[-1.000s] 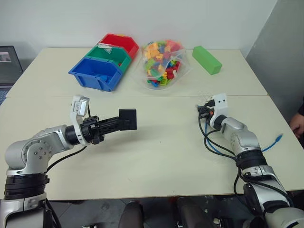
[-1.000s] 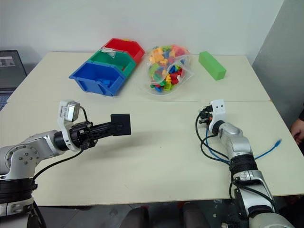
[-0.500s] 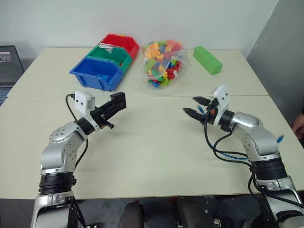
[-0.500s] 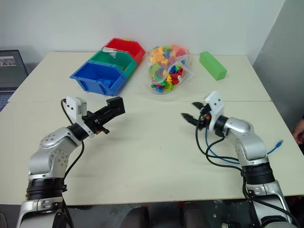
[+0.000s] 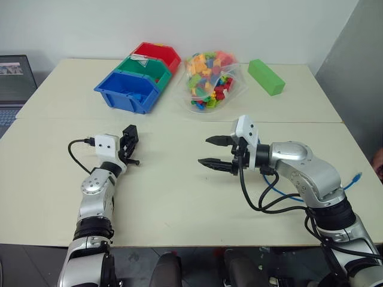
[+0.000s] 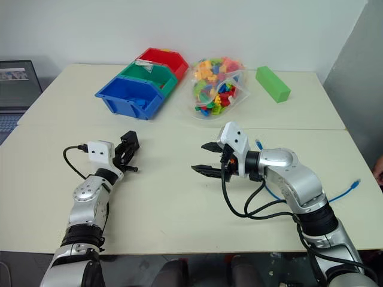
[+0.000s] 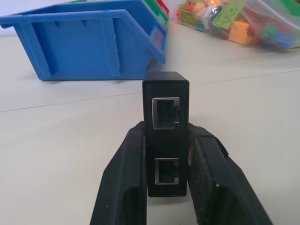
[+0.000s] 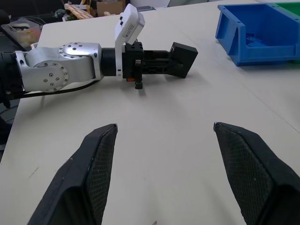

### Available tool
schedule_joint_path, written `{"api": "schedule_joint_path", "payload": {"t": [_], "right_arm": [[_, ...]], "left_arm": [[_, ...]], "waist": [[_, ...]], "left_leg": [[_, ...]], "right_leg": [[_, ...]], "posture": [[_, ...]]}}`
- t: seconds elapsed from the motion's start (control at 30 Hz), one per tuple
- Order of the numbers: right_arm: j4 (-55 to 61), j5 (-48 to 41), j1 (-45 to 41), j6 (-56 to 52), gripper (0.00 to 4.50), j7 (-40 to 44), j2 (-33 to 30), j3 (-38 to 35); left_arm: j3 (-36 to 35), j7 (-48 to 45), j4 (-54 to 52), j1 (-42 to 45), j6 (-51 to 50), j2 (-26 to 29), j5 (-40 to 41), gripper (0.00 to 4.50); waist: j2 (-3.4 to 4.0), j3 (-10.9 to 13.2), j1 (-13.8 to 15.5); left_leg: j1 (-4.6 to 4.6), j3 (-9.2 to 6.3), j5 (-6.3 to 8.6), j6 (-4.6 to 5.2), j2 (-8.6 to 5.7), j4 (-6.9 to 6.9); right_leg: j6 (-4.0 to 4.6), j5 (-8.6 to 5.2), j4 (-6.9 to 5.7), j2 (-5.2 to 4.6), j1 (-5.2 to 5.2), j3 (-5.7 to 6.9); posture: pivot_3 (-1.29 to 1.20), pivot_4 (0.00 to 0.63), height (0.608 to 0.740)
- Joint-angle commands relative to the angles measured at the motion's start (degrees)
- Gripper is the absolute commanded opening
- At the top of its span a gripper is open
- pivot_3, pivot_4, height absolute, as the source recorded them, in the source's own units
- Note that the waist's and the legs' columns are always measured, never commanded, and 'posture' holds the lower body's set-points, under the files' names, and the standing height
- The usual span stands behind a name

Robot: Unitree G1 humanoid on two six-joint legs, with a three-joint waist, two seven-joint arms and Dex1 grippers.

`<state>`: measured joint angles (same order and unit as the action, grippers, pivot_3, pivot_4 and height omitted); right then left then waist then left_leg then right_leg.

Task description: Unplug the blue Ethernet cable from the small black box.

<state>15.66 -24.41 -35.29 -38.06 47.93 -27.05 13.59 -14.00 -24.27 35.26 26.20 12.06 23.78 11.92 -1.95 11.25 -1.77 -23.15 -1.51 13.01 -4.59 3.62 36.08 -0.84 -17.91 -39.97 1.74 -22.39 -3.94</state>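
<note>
My left gripper [image 5: 128, 145] is shut on the small black box [image 7: 165, 84] and holds it low over the table's left half, pointing toward the bins. Two ports on the box face the left wrist camera, and both are empty. The right wrist view shows that same box [image 8: 183, 58] at the end of the left arm. My right gripper [image 5: 204, 151] hangs open at the table's middle, pointing left, with nothing between its fingers. The blue Ethernet cable [image 5: 353, 179] lies on the table by my right arm, its plug end near the right edge.
A blue bin [image 5: 127, 91], a green bin [image 5: 143, 67] and a red bin [image 5: 157, 52] stand in a row at the back left. Beside them are a clear bag of coloured bricks [image 5: 210, 81] and a green block [image 5: 266, 76]. A laptop [image 5: 15, 70] sits far left.
My left arm has turned to point forward and lowered the box toward the table. My right gripper has opened wide and swung left to the table's middle.
</note>
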Motion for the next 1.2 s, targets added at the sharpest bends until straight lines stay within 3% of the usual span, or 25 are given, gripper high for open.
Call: {"api": "schedule_joint_path", "payload": {"t": [0.03,0.27,0.4,0.53,0.8,0.93,1.2], "right_arm": [[3.04,-1.81,-0.11,-0.54,3.52,0.91,-0.37,-1.59],[3.59,-1.66,0.30,-0.83,3.52,1.06,-1.01,-1.27],[4.09,-1.24,0.94,-1.22,3.52,0.65,-1.96,-1.14],[4.97,-0.83,3.56,-1.29,3.52,0.46,-4.65,-2.28],[0.44,2.37,9.78,9.56,3.52,3.55,-11.00,-7.84],[-3.28,-1.05,9.32,10.05,3.52,10.45,-15.76,-12.00],[-5.26,-3.87,7.73,7.82,3.52,13.19,-17.94,-15.15]], "left_arm": [[-0.45,-0.17,-1.42,-1.40,0.60,0.02,0.28,2.17],[-0.89,0.59,-4.05,-3.07,-0.74,-0.16,0.96,3.63],[-1.36,1.19,-11.87,-7.21,-5.71,0.69,1.99,4.42],[-3.14,0.65,-24.76,-13.71,-13.31,3.47,4.22,4.47],[-6.76,-9.92,-46.08,-26.18,-32.56,18.59,10.89,4.47],[-11.88,-14.35,-48.84,-25.17,-38.17,22.38,18.34,4.47],[-14.19,-17.16,-50.16,-25.51,-40.23,23.13,20.86,4.47]], "waist": [[0.00,0.00,-0.02],[0.00,0.00,-0.09],[0.00,0.00,-0.12],[0.00,0.00,-0.09],[-0.01,0.00,-0.21],[0.01,0.02,-0.02],[0.02,0.02,-0.61]], "left_leg": [[0.01,0.00,0.00,0.00,0.00,0.00],[0.04,0.00,0.00,0.00,0.01,0.00],[0.04,0.01,0.00,0.00,0.02,-0.01],[0.04,0.00,0.00,-0.01,0.04,-0.02],[0.15,0.02,0.00,0.00,0.03,-0.05],[0.15,0.02,0.00,0.00,0.02,-0.04],[0.19,0.07,0.01,0.01,0.05,-0.06]], "right_leg": [[0.00,0.00,-0.01,0.00,0.00,0.00],[0.00,0.00,-0.02,0.00,0.02,0.01],[0.00,0.00,-0.01,0.00,0.02,-0.01],[0.00,0.00,0.00,-0.01,0.02,-0.03],[-0.27,-0.17,0.00,-0.01,0.08,-0.05],[-0.28,-0.17,0.01,-0.02,0.08,-0.03],[-0.27,-0.19,0.01,0.00,0.08,-0.11]], "posture": [[0.00,0.150,0.740],[0.00,0.150,0.740],[0.00,0.150,0.740],[0.00,0.150,0.740],[0.00,0.150,0.740],[0.00,0.150,0.740],[0.00,0.150,0.740]]}}
